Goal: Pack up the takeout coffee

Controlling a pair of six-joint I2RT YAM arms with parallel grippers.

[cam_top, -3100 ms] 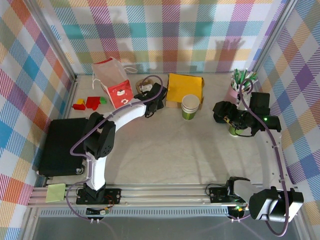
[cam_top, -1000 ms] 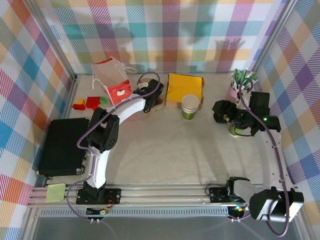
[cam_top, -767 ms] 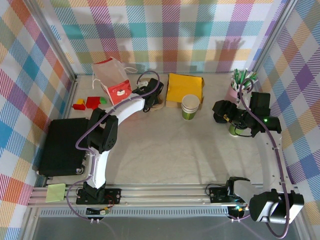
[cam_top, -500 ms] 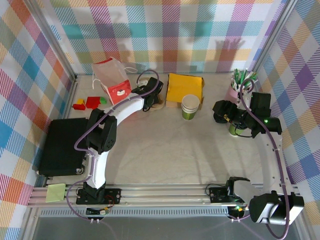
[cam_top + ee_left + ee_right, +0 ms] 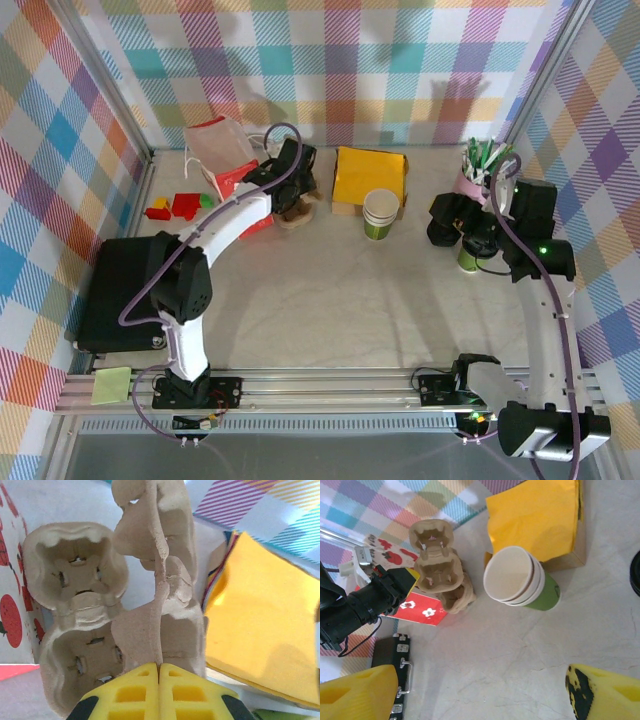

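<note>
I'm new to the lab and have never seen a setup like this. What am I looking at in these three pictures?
Two robot arms stand at a table's near edge. One picture looks down from above; the other two come from a camera on each wrist. The left hand is shut on the middle ridge of a cardboard cup carrier. The right hand is open, holding nothing. Also on the table: a stack of green cups, yellow paper, a red-and-white bag, a pink cup of sticks and a black case.
</note>
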